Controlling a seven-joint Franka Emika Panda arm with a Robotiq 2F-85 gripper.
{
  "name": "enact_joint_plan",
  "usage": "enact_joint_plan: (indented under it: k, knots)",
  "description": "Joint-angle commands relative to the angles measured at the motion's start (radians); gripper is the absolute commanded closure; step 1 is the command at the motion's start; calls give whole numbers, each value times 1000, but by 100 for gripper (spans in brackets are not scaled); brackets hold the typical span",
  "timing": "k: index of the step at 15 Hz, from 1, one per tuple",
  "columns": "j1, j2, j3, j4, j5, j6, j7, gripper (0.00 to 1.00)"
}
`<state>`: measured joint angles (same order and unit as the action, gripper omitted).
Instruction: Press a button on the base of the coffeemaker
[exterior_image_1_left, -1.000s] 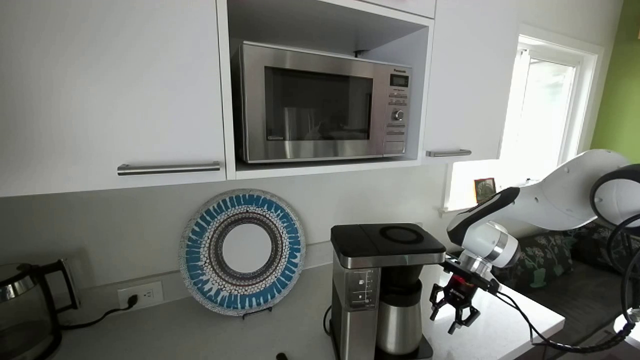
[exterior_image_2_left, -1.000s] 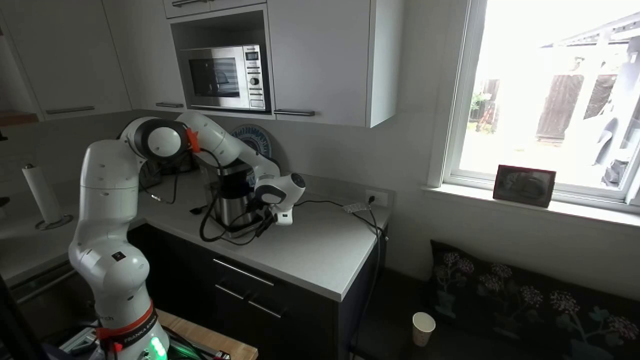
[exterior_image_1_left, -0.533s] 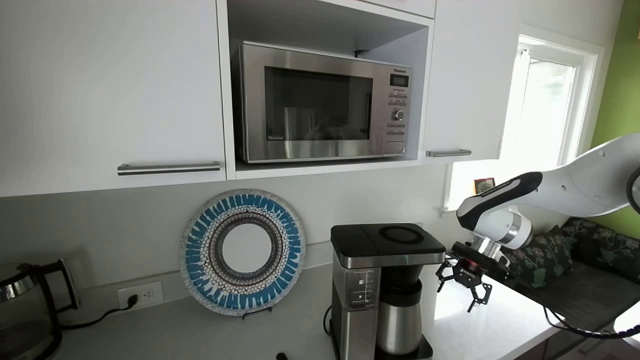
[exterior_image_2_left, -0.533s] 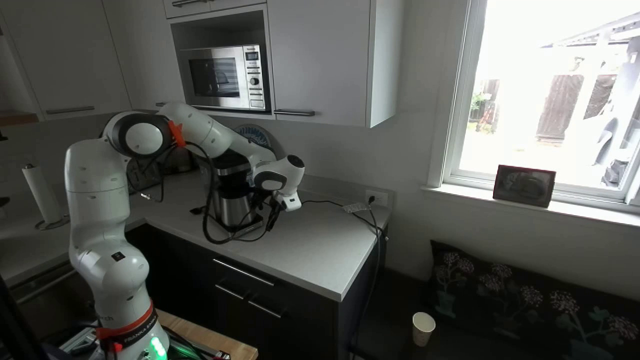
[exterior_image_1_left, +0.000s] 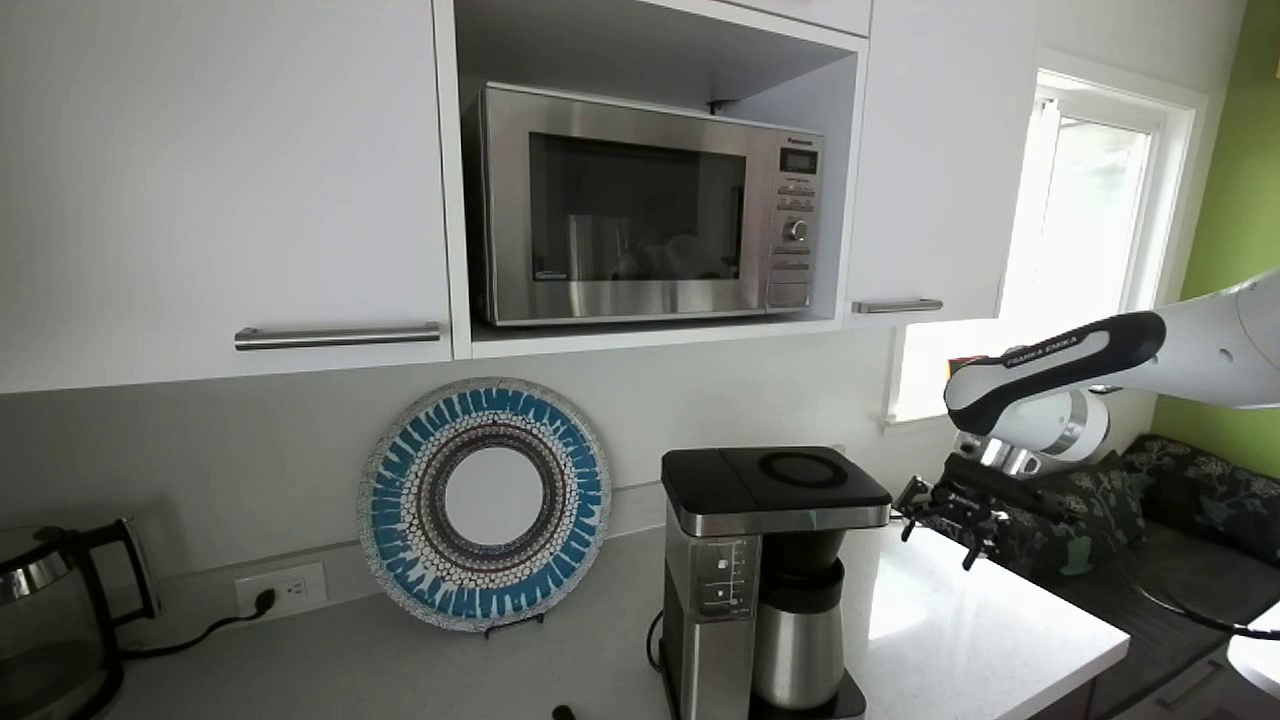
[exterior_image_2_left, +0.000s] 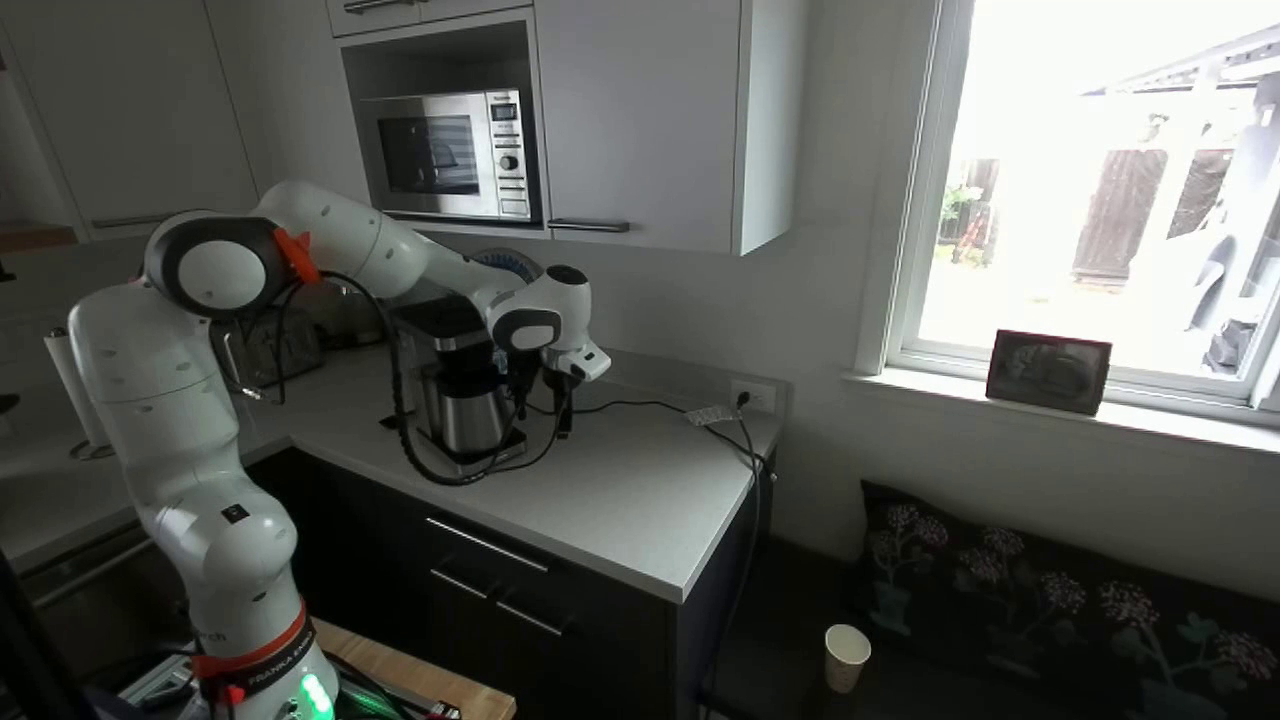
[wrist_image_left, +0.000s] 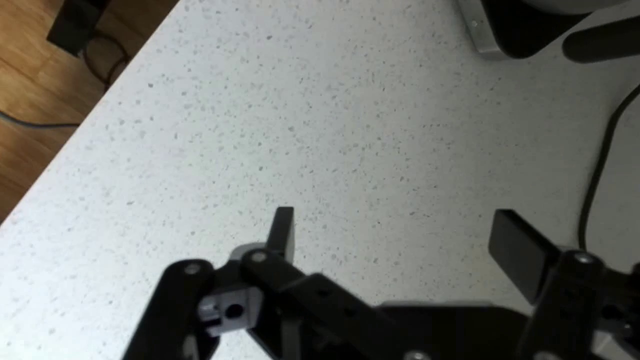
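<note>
The coffeemaker (exterior_image_1_left: 710, 655), with a black top and silver front panel, stands on the counter in both exterior views (exterior_image_2_left: 470, 418). Its steel carafe (exterior_image_1_left: 800, 645) sits in place on the base (exterior_image_1_left: 852, 698). No button on the base can be made out. A corner of the base (wrist_image_left: 481, 31) shows at the top right of the wrist view. My gripper (exterior_image_1_left: 938, 547) is open and empty, above the counter beside the coffeemaker and apart from it. In the wrist view, bare countertop shows between the spread fingers (wrist_image_left: 392, 215).
The counter (exterior_image_2_left: 640, 500) ends at an edge near the bench. A black cable (wrist_image_left: 597, 175) lies on it near the wall. A decorated plate (exterior_image_1_left: 495, 510) leans on the wall. A kettle (exterior_image_1_left: 50, 620) stands left of it. The microwave (exterior_image_1_left: 640, 210) sits in the cabinet above.
My gripper has risen and moved away from the coffeemaker, to the right in an exterior view. The arm's elbow has drawn back and up. The coffeemaker has not moved.
</note>
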<state>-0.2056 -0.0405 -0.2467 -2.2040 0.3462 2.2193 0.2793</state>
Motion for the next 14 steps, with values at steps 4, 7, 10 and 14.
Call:
enact_joint_plan:
  k: [4, 7, 10, 14]
  knots:
    - [-18, -215, 18, -124, -198, 58, -91, 0]
    - [-12, -307, 23, -169, -217, 73, -157, 0]
    - [-10, -282, 24, -123, -198, 25, -160, 0]
    - [-10, -335, 25, -155, -208, 1, -182, 0]
